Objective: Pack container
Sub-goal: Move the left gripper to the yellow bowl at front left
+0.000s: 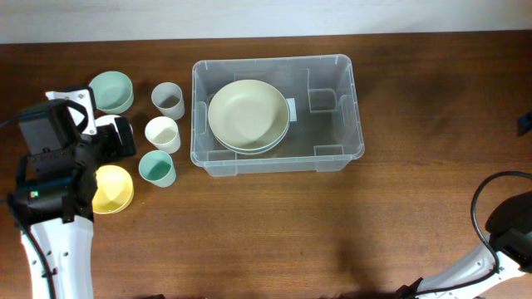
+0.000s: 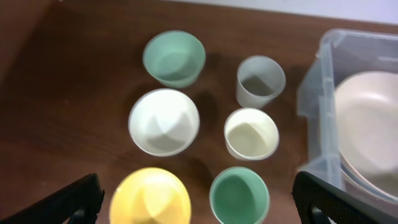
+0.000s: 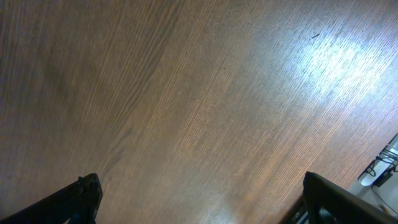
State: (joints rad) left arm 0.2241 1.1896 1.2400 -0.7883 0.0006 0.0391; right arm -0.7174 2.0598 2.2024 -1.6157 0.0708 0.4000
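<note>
The clear plastic container (image 1: 326, 126) stands at the middle back of the table, and its corner (image 2: 313, 90) shows in the left wrist view. Cream plates (image 1: 248, 115) are stacked in its left half. My left gripper (image 2: 202, 198) hangs open above the dishes to the container's left. Its fingers hang high over a white bowl (image 2: 150, 198) without touching it. Over bare wood at the table's right, my right gripper (image 3: 202, 194) is open and empty.
Left of the container stand a grey cup (image 1: 168, 100), a cream cup (image 1: 162, 133), a green bowl (image 1: 111, 90) and a white bowl (image 2: 164, 121). In the overhead view my left arm (image 1: 50, 166) covers the white bowl. The right arm (image 1: 507, 237) is at the bottom right corner.
</note>
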